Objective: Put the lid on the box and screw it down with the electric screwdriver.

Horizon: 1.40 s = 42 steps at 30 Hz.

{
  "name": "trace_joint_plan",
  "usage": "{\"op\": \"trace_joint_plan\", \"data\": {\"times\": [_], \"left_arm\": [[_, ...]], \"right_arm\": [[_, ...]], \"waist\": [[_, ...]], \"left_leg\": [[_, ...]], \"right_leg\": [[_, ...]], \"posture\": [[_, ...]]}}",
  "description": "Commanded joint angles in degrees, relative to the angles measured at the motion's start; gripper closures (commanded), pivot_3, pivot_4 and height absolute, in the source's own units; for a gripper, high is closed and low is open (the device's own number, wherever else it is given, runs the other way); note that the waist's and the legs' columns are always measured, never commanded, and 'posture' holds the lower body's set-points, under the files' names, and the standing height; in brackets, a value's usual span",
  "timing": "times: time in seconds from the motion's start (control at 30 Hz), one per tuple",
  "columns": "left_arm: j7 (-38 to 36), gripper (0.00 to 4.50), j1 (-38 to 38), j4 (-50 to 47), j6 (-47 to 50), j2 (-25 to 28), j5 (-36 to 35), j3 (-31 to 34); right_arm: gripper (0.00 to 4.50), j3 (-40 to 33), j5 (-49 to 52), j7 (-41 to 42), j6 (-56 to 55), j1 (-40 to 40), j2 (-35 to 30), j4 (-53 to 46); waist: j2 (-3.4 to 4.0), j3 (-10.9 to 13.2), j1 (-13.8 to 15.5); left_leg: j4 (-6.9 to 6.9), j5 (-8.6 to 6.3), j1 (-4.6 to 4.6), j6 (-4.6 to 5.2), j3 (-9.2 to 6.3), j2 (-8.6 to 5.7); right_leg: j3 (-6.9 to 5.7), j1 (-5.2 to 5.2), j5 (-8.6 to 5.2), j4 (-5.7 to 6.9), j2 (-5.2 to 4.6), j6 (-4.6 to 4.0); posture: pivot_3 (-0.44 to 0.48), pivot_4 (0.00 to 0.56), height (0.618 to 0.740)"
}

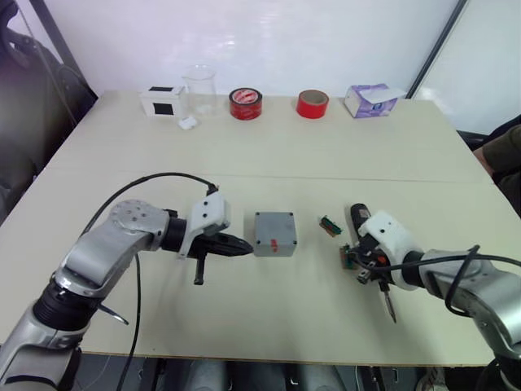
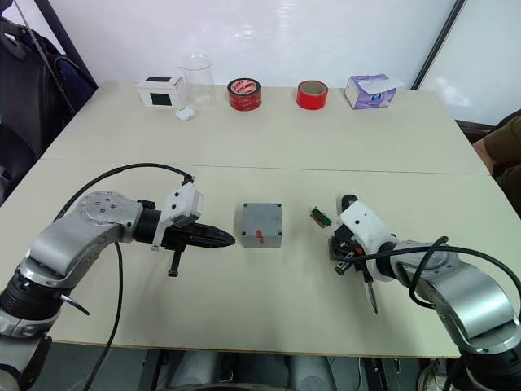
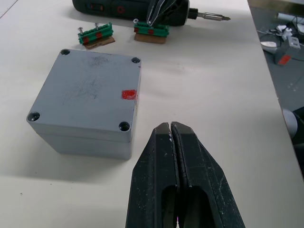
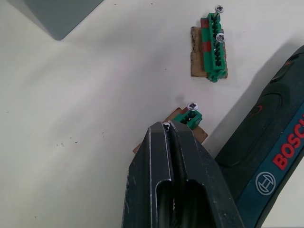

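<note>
Centrally on the tabletop, toward its near edge, the left gripper [image 1: 241,245] has its fingers pressed together, holding nothing, its tip just beside the box [image 1: 274,234], whose lid [image 3: 88,90] sits on top. Nearer the right edge, the right gripper [image 4: 167,127], closed on a screw, rests over a green screw strip [image 4: 188,117] beside the electric screwdriver [image 4: 270,156].

Right gripper [image 4: 169,127] with jaws pressed together, tips over a green screw holder [image 4: 188,117] on brown card, second green holder [image 4: 213,54] with two screws well apart, electric screwdriver [image 4: 270,156] lying beside, box [image 4: 59,16] corner, pale bench [image 4: 80,118]
</note>
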Motion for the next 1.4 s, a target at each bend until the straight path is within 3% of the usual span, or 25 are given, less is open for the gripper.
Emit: {"op": "trace_joint_plan", "data": {"times": [0.03,0.37,0.53,0.7,1.03,1.4], "left_arm": [[-0.5,4.5,-1.1,-0.5,-1.2,0.0,0.3,-0.2],[-1.2,4.5,-1.4,1.0,-1.2,-0.2,0.6,-0.1],[0.6,4.5,-2.2,5.2,1.0,-1.2,-2.1,4.4],[1.2,4.5,-1.7,5.4,4.4,-0.3,-6.0,9.2],[2.9,4.5,0.0,2.4,7.2,2.0,-8.2,10.7],[3.9,4.5,0.4,0.9,8.1,2.0,-8.8,10.3]], "right_arm": [[4.49,-3.5,1.5,0.2,0.7,-1.8,0.0,-1.5],[4.49,-11.1,8.1,-1.6,9.2,-10.2,7.9,-2.3],[4.49,-12.3,12.1,-1.2,3.0,-14.8,16.2,-2.5],[4.49,-8.6,11.8,-2.5,-3.8,-15.3,20.9,0.2],[4.49,2.9,5.3,1.1,-17.9,-12.7,19.6,8.5],[4.49,5.0,3.1,1.7,-22.4,-12.2,19.0,11.6]], "waist": [[0.0,0.0,0.0],[0.0,0.0,0.0],[0.01,0.0,-0.1],[0.02,0.0,-0.1],[0.05,0.0,-0.1],[0.05,0.0,-0.1]], "left_leg": [[0.0,0.0,0.0,0.0,0.0,0.0],[0.0,0.0,0.0,0.0,-0.01,0.02],[-0.01,0.0,0.0,0.0,-0.03,0.04],[-0.01,0.0,-0.06,0.0,-0.02,0.04],[-0.01,0.0,-0.05,0.0,0.0,0.0],[-0.01,0.0,-0.03,0.0,0.01,0.0]], "right_leg": [[0.0,0.0,0.0,0.0,0.0,0.0],[0.0,0.0,0.0,0.0,0.01,0.0],[-0.03,-0.02,0.01,0.03,0.06,0.02],[-0.03,-0.04,0.03,0.03,0.0,0.05],[-0.03,-0.04,0.02,0.04,-0.03,0.04],[-0.03,-0.05,0.03,0.06,-0.01,0.04]], "posture": [[0.0,0.15,0.74],[0.0,0.15,0.74],[0.0,0.15,0.74],[0.0,0.15,0.74],[0.0,0.15,0.74],[0.0,0.15,0.74]]}}
